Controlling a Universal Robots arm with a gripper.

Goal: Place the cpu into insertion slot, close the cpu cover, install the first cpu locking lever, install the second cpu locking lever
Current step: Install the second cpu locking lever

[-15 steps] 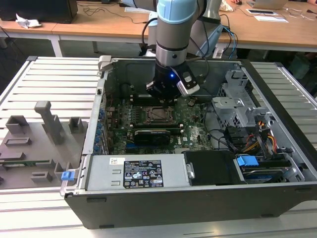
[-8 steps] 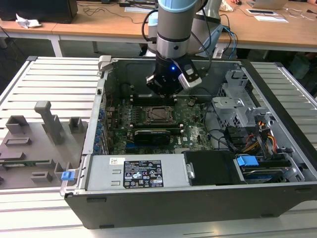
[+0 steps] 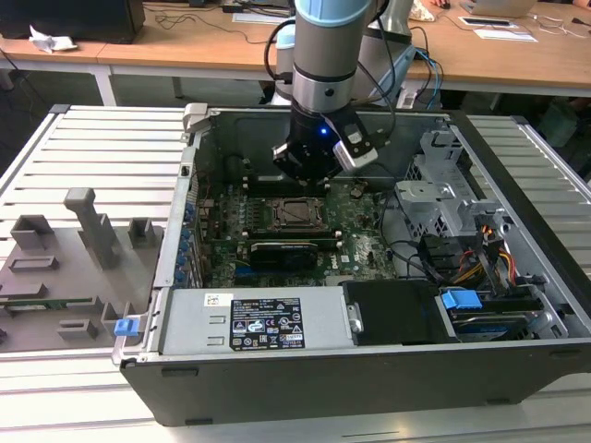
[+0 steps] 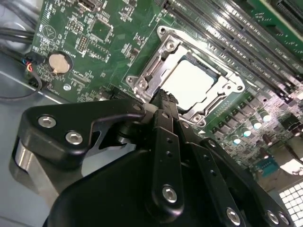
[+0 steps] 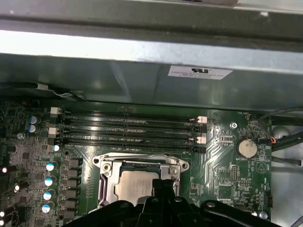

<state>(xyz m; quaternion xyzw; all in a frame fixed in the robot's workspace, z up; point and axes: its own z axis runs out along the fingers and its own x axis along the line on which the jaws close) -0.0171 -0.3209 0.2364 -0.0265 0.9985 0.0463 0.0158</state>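
The cpu [image 4: 189, 82] already sits flat in the insertion slot [image 4: 147, 75] on the green board. The cpu cover [image 4: 222, 85] looks shut down around it, so the first two jobs look done. The gripper [image 4: 163, 97] hangs just above the slot, fingers pressed together, holding nothing. I cannot tell whether the levers are locked.

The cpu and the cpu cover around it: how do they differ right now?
The cpu is a solid, pale, plain square face; the cpu cover is a shinier metal frame with a cut-out middle. The cpu sits inside that opening, while the cover rings it and reaches further out over the green board. Both lie flat, squared to each other, just ahead of the gripper.
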